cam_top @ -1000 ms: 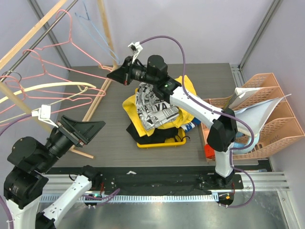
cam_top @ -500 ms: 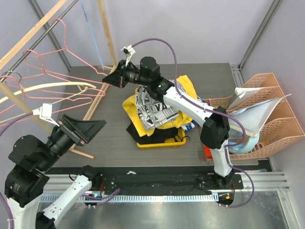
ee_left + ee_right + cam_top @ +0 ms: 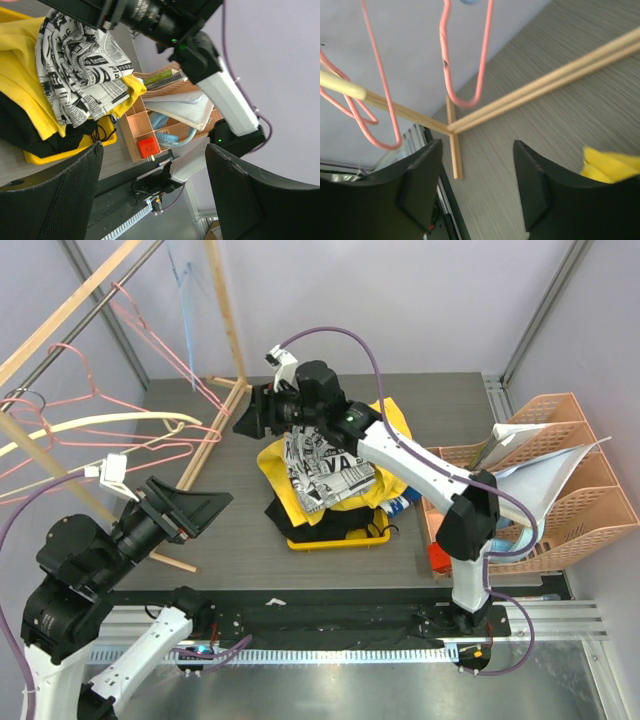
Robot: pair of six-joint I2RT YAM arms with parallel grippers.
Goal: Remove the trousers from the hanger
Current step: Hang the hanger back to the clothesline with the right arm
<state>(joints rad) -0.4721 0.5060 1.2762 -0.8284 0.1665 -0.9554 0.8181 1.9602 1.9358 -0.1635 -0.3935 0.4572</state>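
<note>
The trousers (image 3: pixel 325 465), a black-and-white newsprint cloth, lie crumpled on a pile of yellow and black clothes, off any hanger; they also show in the left wrist view (image 3: pixel 85 70). A bare pink wire hanger (image 3: pixel 160 345) hangs from the rack at the back left, its loop (image 3: pixel 466 105) just ahead of my right gripper (image 3: pixel 477 150). That right gripper (image 3: pixel 250 418) is open and empty, left of the pile. Near the front left, my left gripper (image 3: pixel 195 510) is raised, and it (image 3: pixel 152 150) is open with nothing in it.
A wooden rack frame (image 3: pixel 215 425) stands at the left with more pink (image 3: pixel 60 350), cream (image 3: pixel 100 423) and blue (image 3: pixel 185 280) hangers. The clothes sit in a yellow tray (image 3: pixel 335 540). A peach desk organiser (image 3: pixel 570 500) and a red block (image 3: pixel 440 558) are at the right.
My right gripper has opened and let go of the pink hanger, then drawn back toward the pile. The hanger has turned, its end by the gripper swinging toward the front. The left gripper widened slightly.
</note>
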